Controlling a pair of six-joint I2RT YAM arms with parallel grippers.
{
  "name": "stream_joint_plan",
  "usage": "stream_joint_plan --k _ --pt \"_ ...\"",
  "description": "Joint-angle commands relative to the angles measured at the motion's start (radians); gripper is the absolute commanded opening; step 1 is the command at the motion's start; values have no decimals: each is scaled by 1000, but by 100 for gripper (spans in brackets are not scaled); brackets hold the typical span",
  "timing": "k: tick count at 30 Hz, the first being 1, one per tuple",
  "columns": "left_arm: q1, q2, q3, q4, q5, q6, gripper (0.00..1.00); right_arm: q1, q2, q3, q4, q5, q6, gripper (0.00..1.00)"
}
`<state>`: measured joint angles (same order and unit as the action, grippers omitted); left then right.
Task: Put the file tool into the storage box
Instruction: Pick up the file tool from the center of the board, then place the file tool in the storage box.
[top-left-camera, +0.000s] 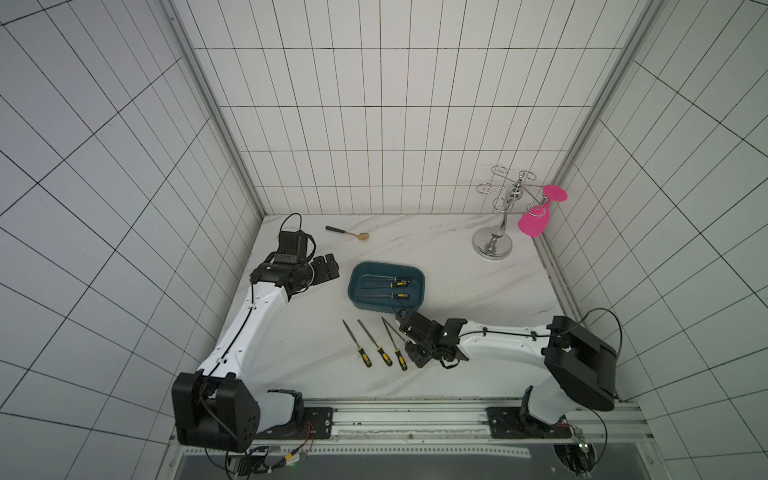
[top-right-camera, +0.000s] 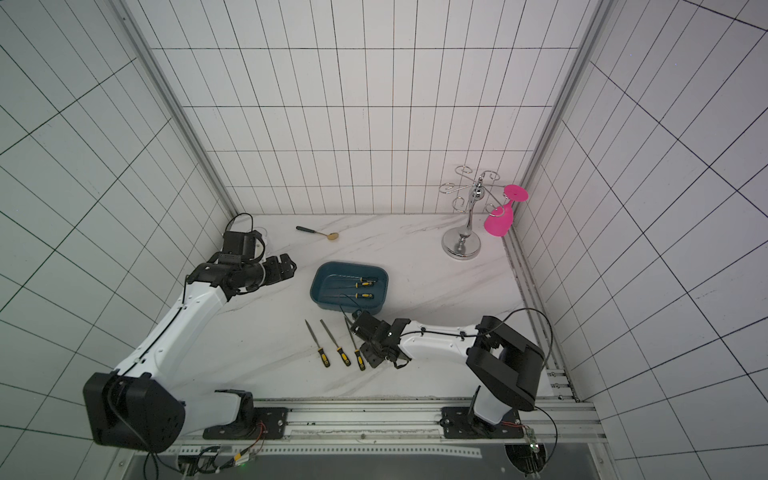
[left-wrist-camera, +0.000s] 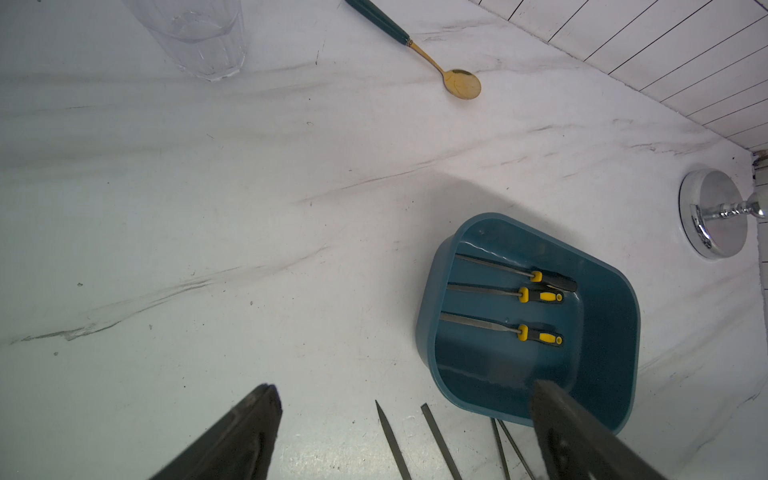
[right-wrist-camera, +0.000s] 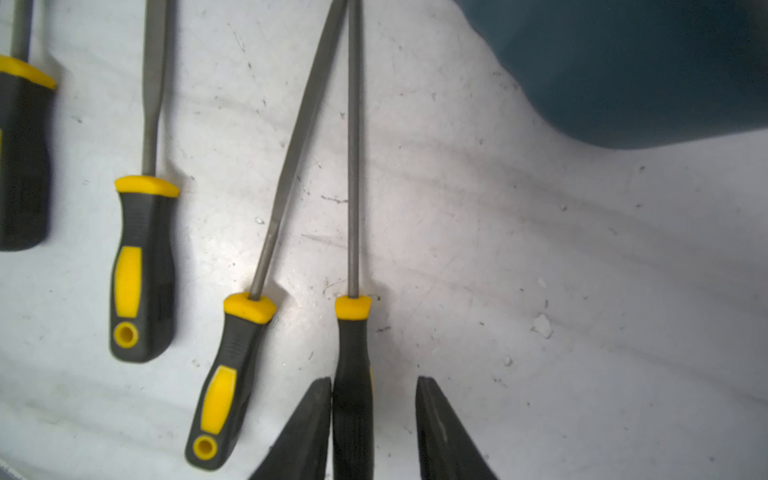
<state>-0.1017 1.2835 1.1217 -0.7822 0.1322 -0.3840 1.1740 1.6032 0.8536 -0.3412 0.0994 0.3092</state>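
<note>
Three of seven files (left-wrist-camera: 500, 328) lie in the storage box (top-left-camera: 417, 286). Beside it the right tool (right-wrist-camera: 374, 380) straddles the handle of a fourth file (right-wrist-camera: 353, 187) — part-open, not clamped; the left tool (left-wrist-camera: 405, 386) gapes empty. Three loose files (top-left-camera: 373, 341) wait beside the box.

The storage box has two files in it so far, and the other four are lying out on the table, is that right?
Not quite. The storage box holds three files, not two; the left wrist view shows them lying side by side inside it. The other four files are indeed lying out on the table.
</note>
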Motion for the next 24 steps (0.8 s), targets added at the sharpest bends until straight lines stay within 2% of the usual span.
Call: stream_joint_plan --k 1,5,15,19,24 --pt "6 -8 -5 18 7 12 98 10 15 -24 6 1 19 37" --pt "5 -7 -6 19 4 12 98 9 20 -33 16 18 27 33" --pt "5 -11 -4 18 3 14 98 15 -76 -62 -16 87 29 8" --pt "5 -29 0 33 13 11 98 15 -196 -69 -62 90 3 7" --pt "4 -68 13 108 59 -33 98 14 -344 -52 -166 25 -55 9"
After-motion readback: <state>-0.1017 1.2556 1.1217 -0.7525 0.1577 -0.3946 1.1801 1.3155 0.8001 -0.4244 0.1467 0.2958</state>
